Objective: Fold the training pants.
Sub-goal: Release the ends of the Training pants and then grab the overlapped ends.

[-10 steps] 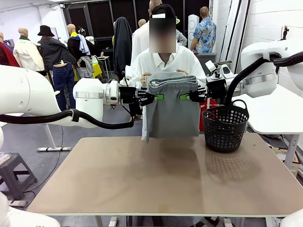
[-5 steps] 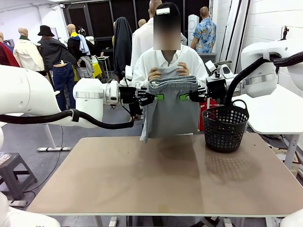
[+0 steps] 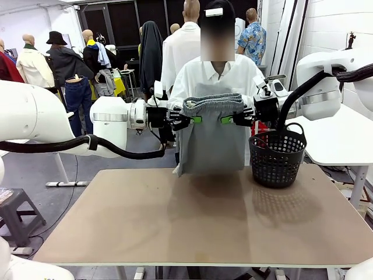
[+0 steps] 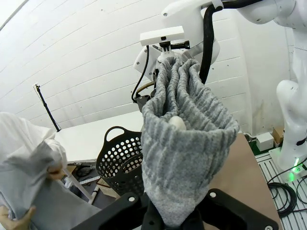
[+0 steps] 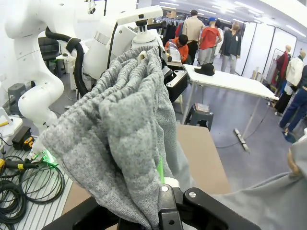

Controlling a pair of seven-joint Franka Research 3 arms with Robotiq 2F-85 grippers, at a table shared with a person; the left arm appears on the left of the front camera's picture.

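Centre frame: grey pants (image 3: 211, 140) hang upright over table (image 3: 198, 227), gathered waistband on top, stretched level between two grippers. Left gripper (image 3: 195, 119) clamped on waistband's left end, right gripper (image 3: 224, 119) on its right end; green pads show at both. Hem low at table's far edge, contact unclear. Right of pants: black basket (image 3: 277, 156) on table, just beside cloth. Behind pants: person in white shirt (image 3: 217, 74) at far side.

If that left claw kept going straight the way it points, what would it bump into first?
The training pants it grips. The left gripper points along the waistband, so beyond that fabric it would probably meet the right gripper, which holds the other end.
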